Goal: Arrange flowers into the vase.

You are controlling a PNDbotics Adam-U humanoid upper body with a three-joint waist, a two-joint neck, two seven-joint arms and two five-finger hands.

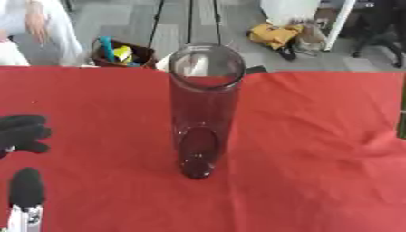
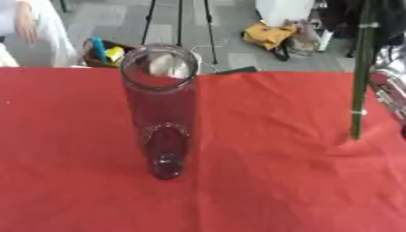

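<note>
Glass vase (image 1: 205, 104), tall, clear and cylindrical, upright at the middle of the red-clothed bench (image 1: 317, 136), mouth open and nothing inside yet. Long green flower stem (image 2: 361, 81) hanging near-vertical at the far right, lower tip well above the cloth, well apart from the vase; bloom out of view.

Left robot hand (image 1: 22, 131) at the left edge, black fingers loosely spread, holding nothing. Right robot hand: only a silver part (image 2: 389, 90) at the right edge beside the stem; closed, holding the stem.

Likely trouble: narrow, tall vase, easily tipped if struck by the stem or missed at the rim; a long stem may also swing off line.

Nothing on the cloth between stem and vase. Beyond the far edge, on the floor: basket of coloured items (image 1: 119, 53), yellow bag (image 1: 273, 34).
</note>
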